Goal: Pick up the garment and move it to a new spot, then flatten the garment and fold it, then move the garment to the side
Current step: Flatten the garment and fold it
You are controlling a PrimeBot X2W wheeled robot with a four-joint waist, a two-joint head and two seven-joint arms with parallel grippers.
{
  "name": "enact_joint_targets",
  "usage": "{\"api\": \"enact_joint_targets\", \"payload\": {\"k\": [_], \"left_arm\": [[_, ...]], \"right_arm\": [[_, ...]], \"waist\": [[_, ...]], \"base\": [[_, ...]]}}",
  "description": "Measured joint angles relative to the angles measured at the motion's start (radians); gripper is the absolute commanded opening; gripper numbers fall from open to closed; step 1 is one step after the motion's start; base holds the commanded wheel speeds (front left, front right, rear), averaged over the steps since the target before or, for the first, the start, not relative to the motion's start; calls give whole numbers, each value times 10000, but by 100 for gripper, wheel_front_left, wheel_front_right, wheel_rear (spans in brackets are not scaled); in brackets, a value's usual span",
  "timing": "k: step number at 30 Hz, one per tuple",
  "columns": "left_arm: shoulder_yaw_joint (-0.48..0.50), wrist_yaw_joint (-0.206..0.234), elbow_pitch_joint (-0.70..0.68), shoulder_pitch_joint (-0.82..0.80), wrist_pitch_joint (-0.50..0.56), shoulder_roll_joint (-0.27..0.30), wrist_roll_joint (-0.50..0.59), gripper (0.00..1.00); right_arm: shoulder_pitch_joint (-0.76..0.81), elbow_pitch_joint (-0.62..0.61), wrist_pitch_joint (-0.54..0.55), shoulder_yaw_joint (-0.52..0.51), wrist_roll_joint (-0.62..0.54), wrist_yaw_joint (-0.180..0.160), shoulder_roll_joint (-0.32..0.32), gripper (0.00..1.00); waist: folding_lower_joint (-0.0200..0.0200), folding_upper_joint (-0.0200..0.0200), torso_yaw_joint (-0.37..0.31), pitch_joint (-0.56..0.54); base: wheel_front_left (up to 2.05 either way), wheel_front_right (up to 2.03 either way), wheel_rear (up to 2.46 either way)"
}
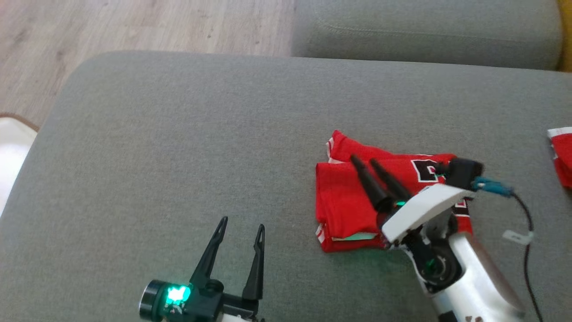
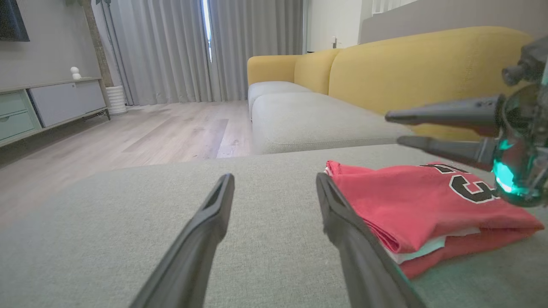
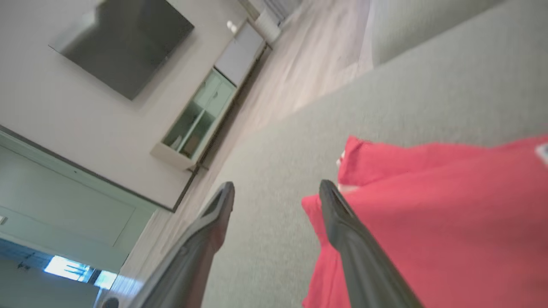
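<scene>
Sofa point(image 1: 178, 156); garment point(image 1: 344, 197) part-hidden by right gripper point(image 1: 363, 159)

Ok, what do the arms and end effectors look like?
The left end effector and right end effector each have two long tapering black fingers and a green light at the base. The right arm has a glossy white shell, with a teal plug and black cable.

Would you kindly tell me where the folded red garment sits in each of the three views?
Head view: garment right of centre, beneath the right arm.
Left wrist view: garment at lower right.
Right wrist view: garment across the lower right.
Shared landmark: the grey sofa cushion it lies on.
</scene>
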Motion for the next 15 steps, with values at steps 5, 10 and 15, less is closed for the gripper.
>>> {"api": "enact_joint_targets", "payload": {"k": [5, 10, 15], "left_arm": [[209, 0, -6, 129, 0, -13, 0, 100], [552, 10, -77, 574, 0, -13, -2, 100], [961, 15, -307, 788, 0, -21, -228, 100]], "right_arm": [[49, -924, -1124, -353, -849, 0, -416, 100], [849, -1592, -2491, -1312, -1756, 0, -1093, 100], [1821, -1806, -3753, -1482, -3559, 0, -1622, 100]], "waist": [[0, 0, -284, -225], [-1, 0, -831, -562], [-1, 0, -1441, -828]], "base": [[0, 0, 0], [0, 0, 0], [0, 0, 0]]}}
